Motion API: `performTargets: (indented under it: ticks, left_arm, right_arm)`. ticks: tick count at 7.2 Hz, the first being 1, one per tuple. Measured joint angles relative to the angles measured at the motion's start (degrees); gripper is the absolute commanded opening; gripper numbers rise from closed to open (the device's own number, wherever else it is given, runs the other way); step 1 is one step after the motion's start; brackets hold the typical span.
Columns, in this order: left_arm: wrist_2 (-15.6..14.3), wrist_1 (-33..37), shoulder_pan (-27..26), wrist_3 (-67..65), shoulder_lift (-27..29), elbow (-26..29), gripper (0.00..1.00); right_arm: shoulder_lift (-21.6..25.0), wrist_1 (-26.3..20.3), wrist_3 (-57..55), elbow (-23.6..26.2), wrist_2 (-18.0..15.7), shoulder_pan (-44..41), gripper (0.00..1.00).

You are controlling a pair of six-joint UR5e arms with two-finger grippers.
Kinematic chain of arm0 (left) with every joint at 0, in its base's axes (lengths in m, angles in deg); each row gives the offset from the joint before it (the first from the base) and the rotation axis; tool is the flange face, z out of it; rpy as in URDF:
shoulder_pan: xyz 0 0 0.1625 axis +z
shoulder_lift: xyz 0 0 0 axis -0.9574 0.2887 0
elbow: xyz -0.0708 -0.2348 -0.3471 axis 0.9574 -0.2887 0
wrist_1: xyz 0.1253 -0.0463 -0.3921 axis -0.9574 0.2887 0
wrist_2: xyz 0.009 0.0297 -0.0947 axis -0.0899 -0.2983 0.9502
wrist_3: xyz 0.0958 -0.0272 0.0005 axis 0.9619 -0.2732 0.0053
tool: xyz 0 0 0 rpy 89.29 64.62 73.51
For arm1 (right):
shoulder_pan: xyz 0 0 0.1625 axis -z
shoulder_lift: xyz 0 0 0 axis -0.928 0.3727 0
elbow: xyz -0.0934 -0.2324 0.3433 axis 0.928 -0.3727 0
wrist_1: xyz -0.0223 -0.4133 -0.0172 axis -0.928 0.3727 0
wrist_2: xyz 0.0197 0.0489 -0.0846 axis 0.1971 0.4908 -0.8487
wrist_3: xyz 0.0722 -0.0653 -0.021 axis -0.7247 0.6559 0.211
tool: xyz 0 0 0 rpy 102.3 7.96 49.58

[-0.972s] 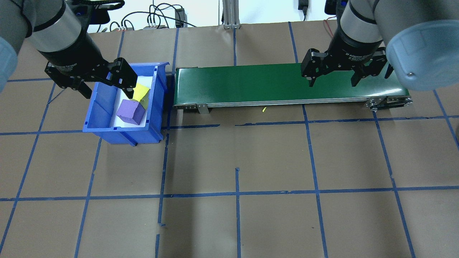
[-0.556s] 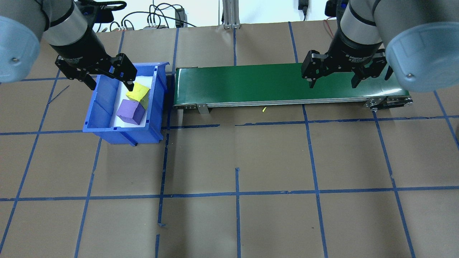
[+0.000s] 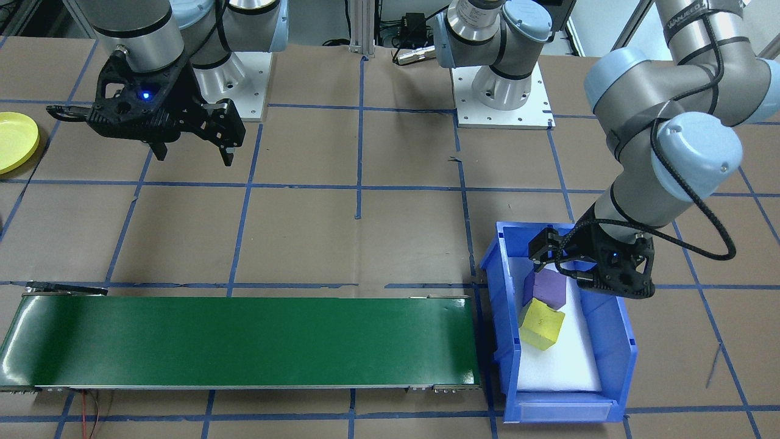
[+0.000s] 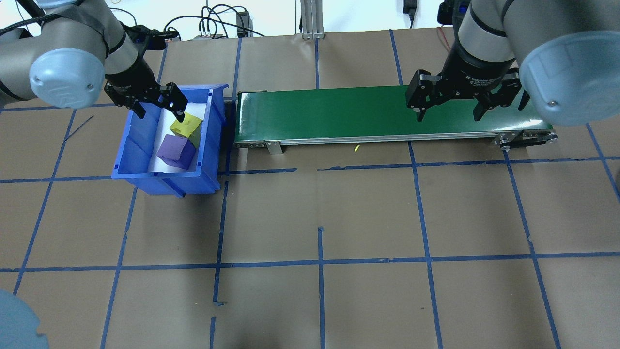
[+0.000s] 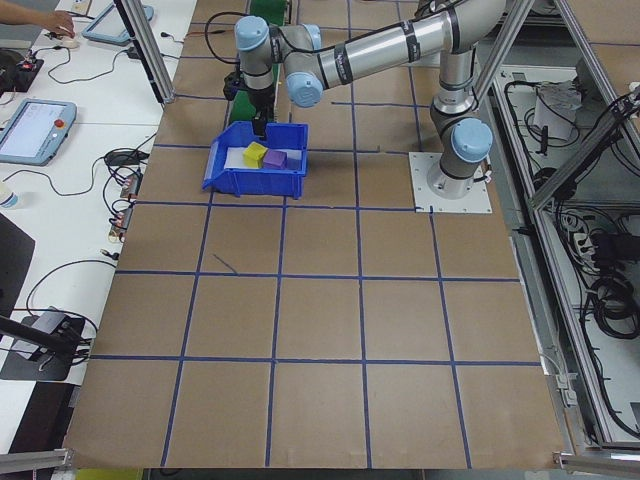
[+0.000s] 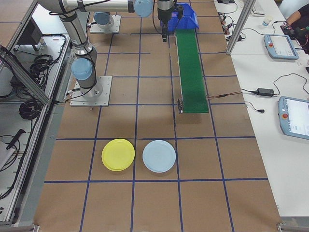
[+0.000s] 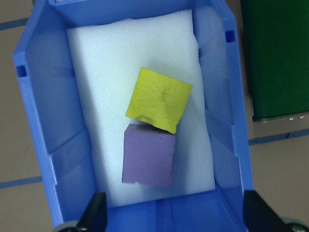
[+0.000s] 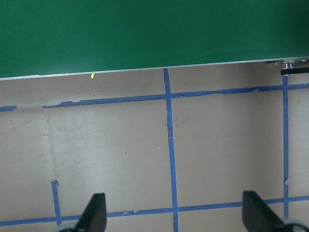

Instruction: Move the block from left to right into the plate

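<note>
The brown, blue-taped table (image 4: 319, 203) carries a blue bin (image 4: 140, 160) at ten o'clock, a green conveyor (image 4: 339, 116) from twelve to two — and, in the right-side view, a yellow plate (image 6: 118, 154) beside a pale blue plate (image 6: 159, 156).

Left hand (image 4: 159, 110): fingers apart, pointing down, holding nothing, wrist near vertical, arm reaching toward bench far left corner. Right hand (image 4: 449, 112): fingers spread wide, pointing down, empty, near bench far edge.

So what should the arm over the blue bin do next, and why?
Probably lower the left tool, which is open and empty, around the yellow block. That block sits tilted beside the purple block in the blue bin, so it looks easiest to reach.
</note>
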Motion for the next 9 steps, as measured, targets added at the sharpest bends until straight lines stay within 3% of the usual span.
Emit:
performTargets:
  ticks: [7,8,9]
  left_arm:
    - [-0.1,-6.5,1.6,-0.2,4.1,-6.5,0.96]
    - [0.0,-7.1,2.2,-0.3,4.8,-6.8,0.91]
    - [0.0,-7.6,2.4,-0.3,5.2,-7.1,0.60]
  right_arm:
    - [0.0,-0.4,0.0,0.0,0.1,0.0,1.00]
    - [0.0,-0.4,0.1,-0.1,0.1,0.0,1.00]
    - [0.0,-0.4,0.1,-0.1,0.0,0.0,1.00]
